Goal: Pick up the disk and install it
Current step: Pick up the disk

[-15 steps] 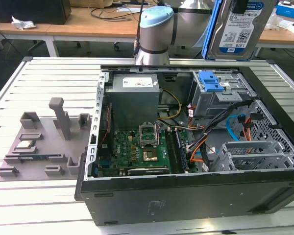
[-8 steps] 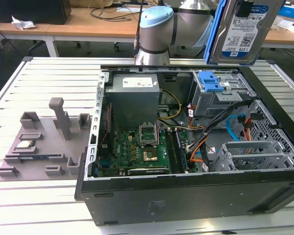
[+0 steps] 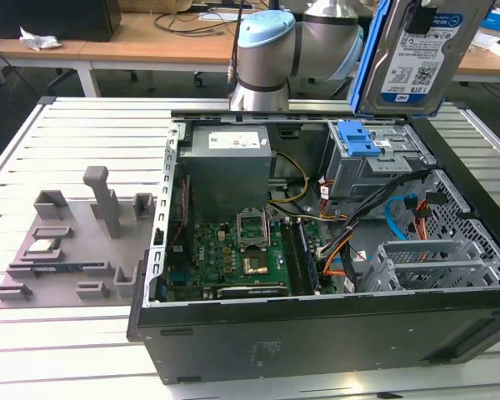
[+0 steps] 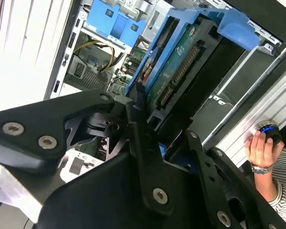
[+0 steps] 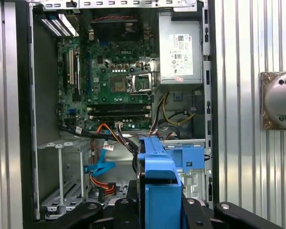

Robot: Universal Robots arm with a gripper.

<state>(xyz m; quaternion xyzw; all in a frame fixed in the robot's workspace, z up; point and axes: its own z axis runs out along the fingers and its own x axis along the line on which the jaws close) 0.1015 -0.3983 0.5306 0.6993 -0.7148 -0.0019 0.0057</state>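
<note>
The disk (image 3: pixel 417 58) is up, not in yet.
End effector (image 5: pixel 159 204) clamped on it; lining up with the cage (image 3: pixel 360 171) looks tricky.

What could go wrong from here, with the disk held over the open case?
1. Loose orange and blue cables lie beside the drive cage; the disk could snag them going down.
2. The disk is held on edge, tilted, in the tool, so its blue rails may jam on the cage edge.
3. A person's hand is at the table edge beside the case, near the arm.
</note>
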